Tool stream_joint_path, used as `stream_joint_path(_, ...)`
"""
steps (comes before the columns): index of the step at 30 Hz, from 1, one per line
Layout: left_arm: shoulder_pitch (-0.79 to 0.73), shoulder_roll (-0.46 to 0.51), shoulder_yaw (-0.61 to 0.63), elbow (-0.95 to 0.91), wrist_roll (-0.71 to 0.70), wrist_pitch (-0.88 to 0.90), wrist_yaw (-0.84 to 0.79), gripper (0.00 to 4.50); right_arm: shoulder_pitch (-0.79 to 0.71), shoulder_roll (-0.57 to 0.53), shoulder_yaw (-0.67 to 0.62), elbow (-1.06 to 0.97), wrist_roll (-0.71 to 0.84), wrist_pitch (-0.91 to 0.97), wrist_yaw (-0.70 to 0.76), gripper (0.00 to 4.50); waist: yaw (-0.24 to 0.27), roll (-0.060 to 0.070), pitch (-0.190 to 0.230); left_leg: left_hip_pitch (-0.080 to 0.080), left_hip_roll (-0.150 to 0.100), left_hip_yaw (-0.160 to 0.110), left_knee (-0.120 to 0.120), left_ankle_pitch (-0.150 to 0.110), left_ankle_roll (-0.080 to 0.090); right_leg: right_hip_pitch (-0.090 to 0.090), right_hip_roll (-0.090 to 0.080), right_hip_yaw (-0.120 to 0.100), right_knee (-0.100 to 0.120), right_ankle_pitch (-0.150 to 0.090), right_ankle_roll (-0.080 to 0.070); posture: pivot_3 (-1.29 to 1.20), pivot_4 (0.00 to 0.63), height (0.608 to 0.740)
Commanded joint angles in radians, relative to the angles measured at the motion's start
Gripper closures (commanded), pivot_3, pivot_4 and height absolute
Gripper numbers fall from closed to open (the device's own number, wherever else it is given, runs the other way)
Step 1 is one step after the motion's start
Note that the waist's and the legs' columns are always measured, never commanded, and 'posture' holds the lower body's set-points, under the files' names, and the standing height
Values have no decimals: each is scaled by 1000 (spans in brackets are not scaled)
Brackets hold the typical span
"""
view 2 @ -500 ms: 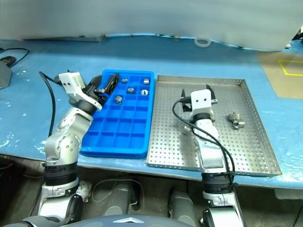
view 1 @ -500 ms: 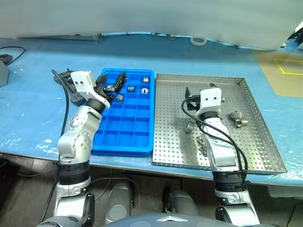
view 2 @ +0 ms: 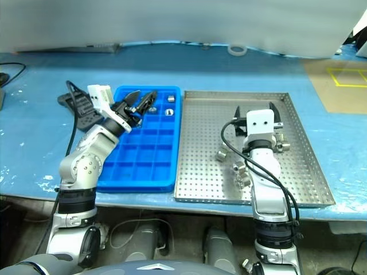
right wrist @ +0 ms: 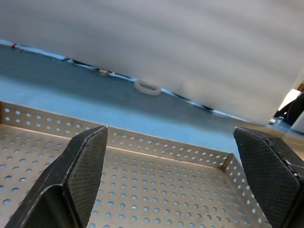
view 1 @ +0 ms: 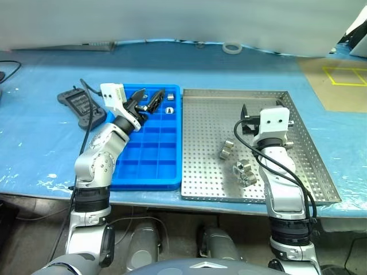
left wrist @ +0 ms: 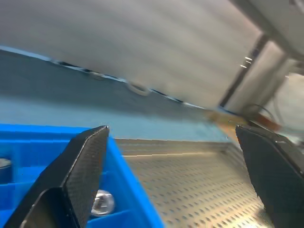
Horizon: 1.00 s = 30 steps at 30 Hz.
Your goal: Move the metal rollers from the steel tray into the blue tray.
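The right gripper [view 1: 265, 107] hangs over the far part of the steel tray [view 1: 200, 172], its two black fingers spread wide and empty, and the next step is, I judge, to pick one of the metal rollers still lying there. To do it well, the arm should come down toward the near side, where the rollers are, and put one finger on each side of a single roller, not on two at once, because the pieces are small and round and could roll away on the perforated floor if one finger pushes them first. Closing slowly and lifting straight up would be safer than dragging. In the steel tray I see one roller [view 1: 226, 149] near the middle, a little group of two or three rollers [view 1: 244, 172] close together nearer to the robot, just beside the right forearm, and one more piece [view 2: 280, 142] partly hidden behind the right gripper near the right rim. The left gripper [view 1: 149, 98] is over the far end of the blue tray [view 1: 146, 179], also wide open and holding nothing. In the blue tray, some rollers already sit in the far compartments: one [view 1: 169, 109] and another [view 1: 170, 96] near the right wall, each in its own square, and the left wrist view shows one [left wrist: 102, 203] just beside the left finger. The near compartments look empty.
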Motion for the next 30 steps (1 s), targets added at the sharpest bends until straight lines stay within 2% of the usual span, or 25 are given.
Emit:
stream_joint_path(1,-24,31,-7,1,-44,26,-88,0,37,-6,-13,-79,-13,19,3,28,-6,0,0,0,0,0,0,0,0,0,0,0,0,0,0,-147,150,740)
stream_joint_path(7,-24,33,-21,18,-57,47,-143,0,54,-34,-7,-130,35,54,90,28,-30,0,0,0,0,1,0,0,1,1,0,1,0,-2,-4,-167,150,740)
stream_joint_path(11,8,22,-23,17,-40,49,-124,0,68,-96,-59,-138,82,73,165,28,-31,0,0,1,0,1,1,-1,2,2,0,1,-1,-2,-4,-173,150,740)
stream_joint_path(21,31,21,-37,0,-40,65,-126,0,104,-178,-85,-151,152,86,279,28,-31,0,0,1,1,1,7,-5,9,4,0,1,0,-2,-5,-172,150,740)
stream_joint_path(26,-8,97,-64,0,-108,152,-274,0,157,-279,-98,-201,300,158,472,28,-29,0,0,1,1,1,8,-6,10,5,0,1,-1,-2,-5,-182,150,740)
stream_joint_path(30,-114,147,-167,52,-102,192,-472,0,212,-388,-173,-197,376,187,582,28,-20,1,0,0,1,1,9,-7,11,5,-1,0,-1,-2,-5,-189,150,740)
